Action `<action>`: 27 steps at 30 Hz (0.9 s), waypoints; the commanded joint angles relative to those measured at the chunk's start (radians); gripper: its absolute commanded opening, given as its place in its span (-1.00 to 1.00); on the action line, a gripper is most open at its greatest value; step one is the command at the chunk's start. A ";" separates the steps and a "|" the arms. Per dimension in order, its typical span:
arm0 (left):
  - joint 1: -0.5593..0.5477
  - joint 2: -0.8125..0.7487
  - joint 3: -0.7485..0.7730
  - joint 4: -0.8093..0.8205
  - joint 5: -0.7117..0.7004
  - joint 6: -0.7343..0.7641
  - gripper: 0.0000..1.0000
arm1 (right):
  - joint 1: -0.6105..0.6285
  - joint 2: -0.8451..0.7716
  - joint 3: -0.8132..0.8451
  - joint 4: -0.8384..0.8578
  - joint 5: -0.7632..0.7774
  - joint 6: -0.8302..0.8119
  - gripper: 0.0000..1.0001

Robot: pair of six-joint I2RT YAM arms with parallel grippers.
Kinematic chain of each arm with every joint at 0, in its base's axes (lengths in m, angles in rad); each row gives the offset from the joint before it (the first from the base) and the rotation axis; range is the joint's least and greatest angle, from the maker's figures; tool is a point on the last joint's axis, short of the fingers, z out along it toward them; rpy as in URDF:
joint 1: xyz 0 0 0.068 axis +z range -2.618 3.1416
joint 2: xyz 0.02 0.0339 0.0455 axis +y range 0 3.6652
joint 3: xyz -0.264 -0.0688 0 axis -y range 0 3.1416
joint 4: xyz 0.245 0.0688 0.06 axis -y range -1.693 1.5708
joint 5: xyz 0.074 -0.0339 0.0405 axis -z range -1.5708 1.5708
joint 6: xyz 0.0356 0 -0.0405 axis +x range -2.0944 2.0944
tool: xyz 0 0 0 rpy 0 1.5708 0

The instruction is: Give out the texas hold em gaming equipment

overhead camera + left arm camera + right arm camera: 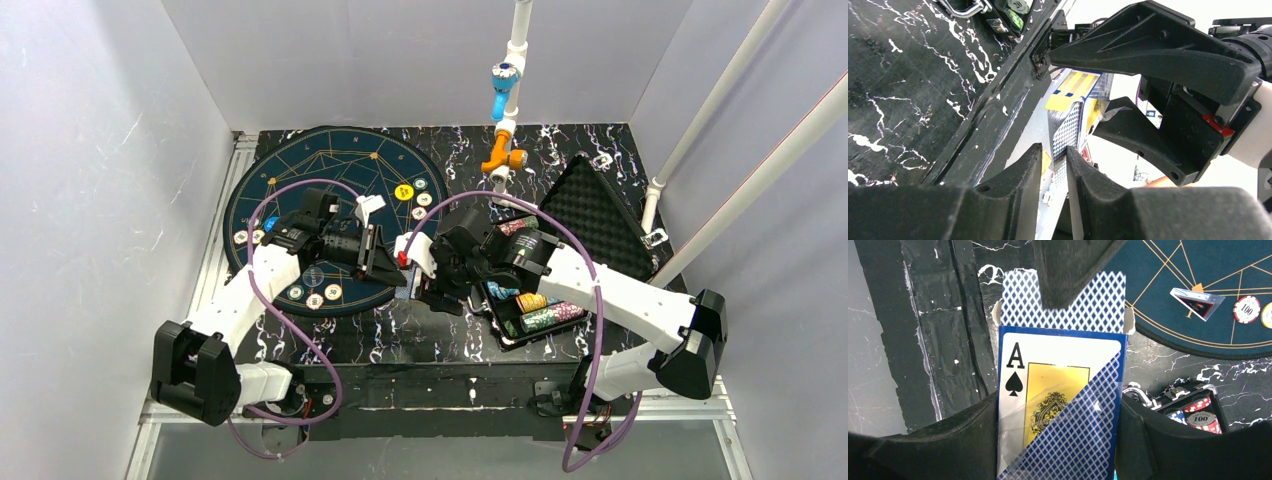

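- Cards point(1018, 305) with blue patterned backs stick out of the card box point(1058, 405). My right gripper point(1058, 445) clamps the box by its sides, in the air between mat point(1173, 270) and case point(600, 215).
- My left gripper point(1053, 156) is pinched on their exposed end; how many it holds I cannot tell. A straight pull along the box, taking one card, seems best.
- Readable: "A" over a spade on the box; "100" on a chip point(1246, 309).

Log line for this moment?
right gripper: shut on card box | left gripper: shut on cards at box mouth | chips: some on mat
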 commanded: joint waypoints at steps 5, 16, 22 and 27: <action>0.053 -0.072 0.018 -0.076 0.005 0.052 -0.78 | -0.002 -0.056 -0.005 0.078 -0.011 0.010 -0.97; 0.032 -0.024 0.048 -0.034 0.013 0.006 -0.27 | -0.002 -0.037 0.019 0.096 -0.013 0.020 -0.97; 0.082 -0.028 0.060 -0.187 -0.012 0.107 -0.96 | -0.002 -0.043 0.006 0.098 0.005 0.019 -0.97; 0.158 -0.043 0.067 -0.228 0.005 0.136 -1.00 | -0.002 -0.045 -0.004 0.098 0.012 0.024 -0.97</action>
